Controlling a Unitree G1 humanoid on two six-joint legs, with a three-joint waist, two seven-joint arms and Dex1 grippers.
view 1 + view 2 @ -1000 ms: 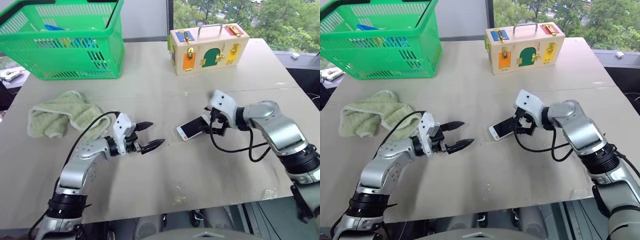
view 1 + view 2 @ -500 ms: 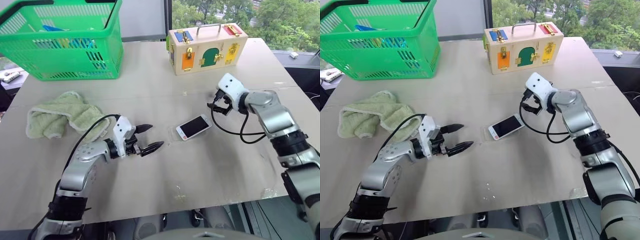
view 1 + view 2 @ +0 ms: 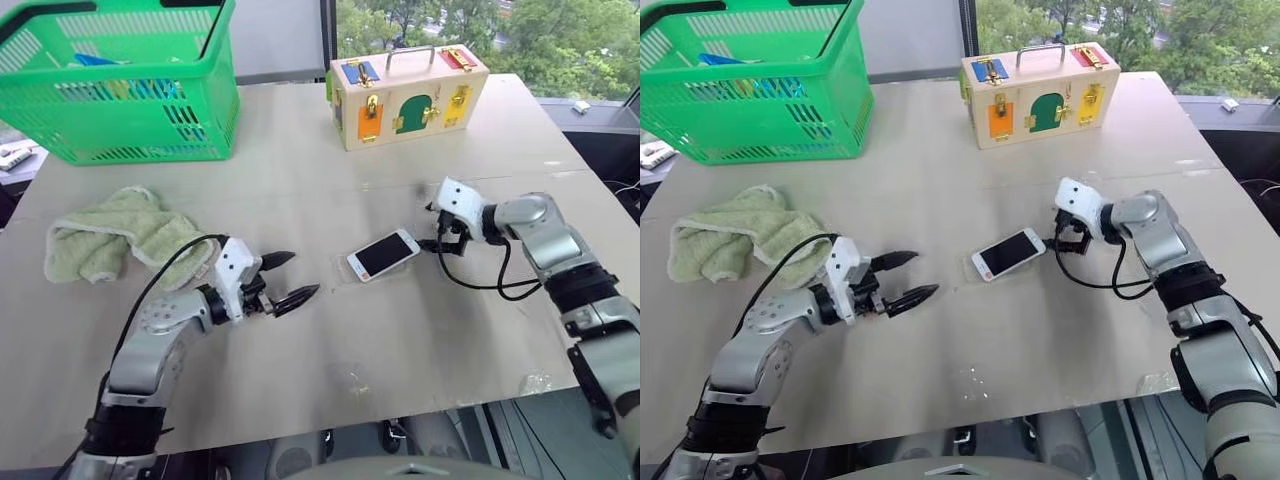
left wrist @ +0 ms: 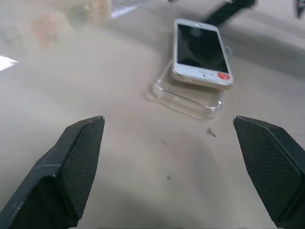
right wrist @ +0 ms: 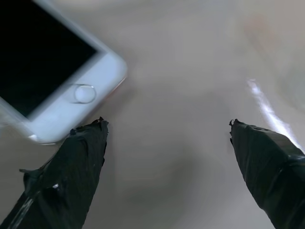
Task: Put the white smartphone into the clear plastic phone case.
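Item one: the white smartphone, screen up. We find it lying partly on the clear plastic phone case, overhanging one side and not seated in the shell. Both rest near the middle of the table.

Item two: the right gripper. We record its jaws spread wide with nothing between them, the tips just beside the phone's home-button end.

Item three: the left gripper. We note it wide open and empty, pointing toward the phone and case from some way off.

Item four: a green basket at the far left corner.

Item five: a crumpled green towel near the left arm.

Item six: a wooden latch box at the far side.
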